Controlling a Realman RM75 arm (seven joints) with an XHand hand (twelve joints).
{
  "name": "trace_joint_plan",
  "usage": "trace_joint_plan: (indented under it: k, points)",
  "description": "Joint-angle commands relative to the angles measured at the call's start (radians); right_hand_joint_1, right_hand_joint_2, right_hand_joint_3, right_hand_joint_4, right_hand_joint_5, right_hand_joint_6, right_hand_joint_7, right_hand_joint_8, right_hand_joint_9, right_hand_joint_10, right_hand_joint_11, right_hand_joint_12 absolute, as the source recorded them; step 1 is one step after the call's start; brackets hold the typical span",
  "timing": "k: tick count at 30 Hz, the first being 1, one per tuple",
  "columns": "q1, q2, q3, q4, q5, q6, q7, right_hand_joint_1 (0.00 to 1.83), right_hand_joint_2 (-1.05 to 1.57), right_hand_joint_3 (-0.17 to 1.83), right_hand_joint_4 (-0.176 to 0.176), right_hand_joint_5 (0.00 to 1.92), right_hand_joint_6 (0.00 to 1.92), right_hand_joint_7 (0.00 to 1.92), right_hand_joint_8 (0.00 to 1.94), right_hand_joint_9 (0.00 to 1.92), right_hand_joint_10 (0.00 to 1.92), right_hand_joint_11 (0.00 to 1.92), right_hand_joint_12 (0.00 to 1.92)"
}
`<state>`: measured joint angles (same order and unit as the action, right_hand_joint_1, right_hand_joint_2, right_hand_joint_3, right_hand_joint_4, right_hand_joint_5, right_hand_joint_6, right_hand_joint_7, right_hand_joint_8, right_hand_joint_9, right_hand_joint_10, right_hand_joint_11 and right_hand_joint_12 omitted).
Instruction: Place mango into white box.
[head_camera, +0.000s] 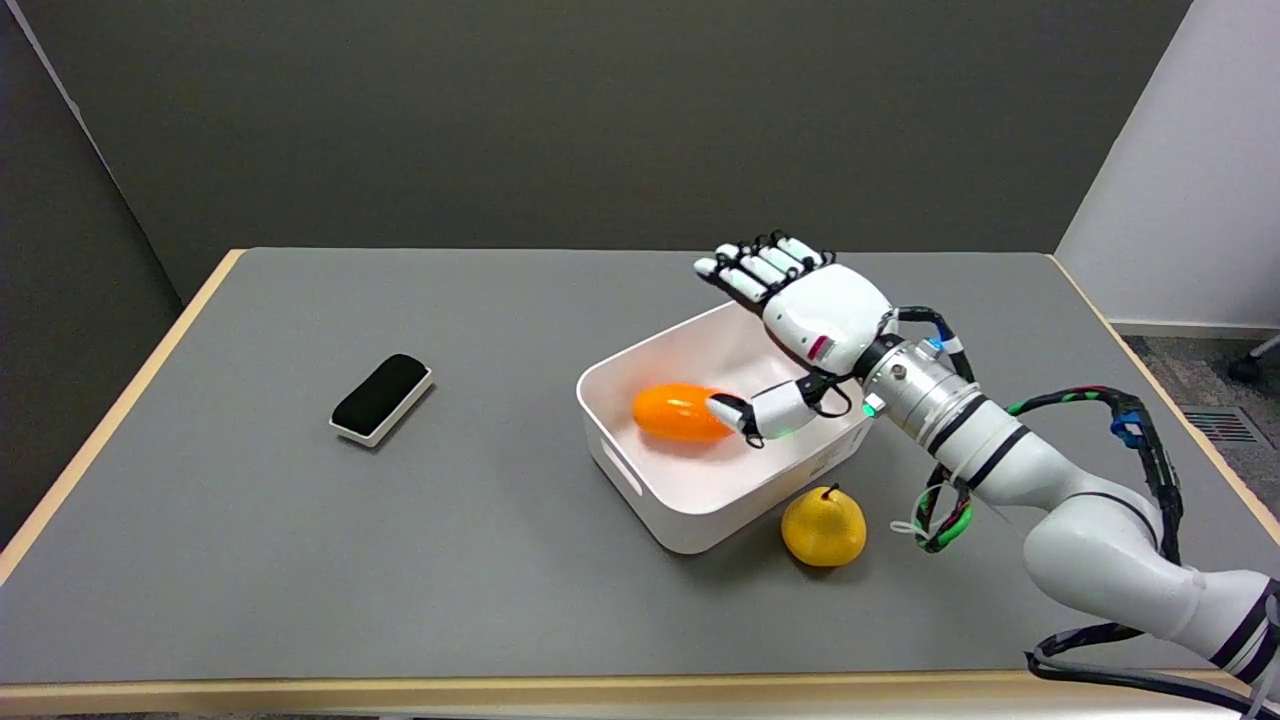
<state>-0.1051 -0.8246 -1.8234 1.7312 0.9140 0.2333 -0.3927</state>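
Note:
An orange mango (680, 412) lies inside the white box (640, 480), on its floor toward the left side. My right hand (800, 315) hovers over the box's right half, fingers stretched out and spread toward the far left. Its thumb points down to the left, with the dark tip at the mango's right end. Nothing is gripped in the hand.
A yellow pear (824, 525) stands on the grey table just in front of the box's near right corner, under my forearm. A black-topped eraser block (381, 398) lies far to the left. The table's wooden edge runs along the front.

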Motion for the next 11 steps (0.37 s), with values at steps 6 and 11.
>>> trace_joint_plan:
  k: [6, 11]
  points:
    - [-0.026, -0.005, 0.047, -0.09, 0.309, 0.455, 0.585, 0.23, 0.48, 0.93, 0.075, 0.04, 0.19, 0.05, 0.14, 0.02, 0.48, 0.0, 0.97]
    - [-0.029, -0.001, 0.128, -0.164, 0.383, 0.492, 0.856, 0.33, 0.64, 0.99, 0.07, 0.08, 0.36, 0.14, 0.26, 0.09, 0.6, 0.01, 1.07]
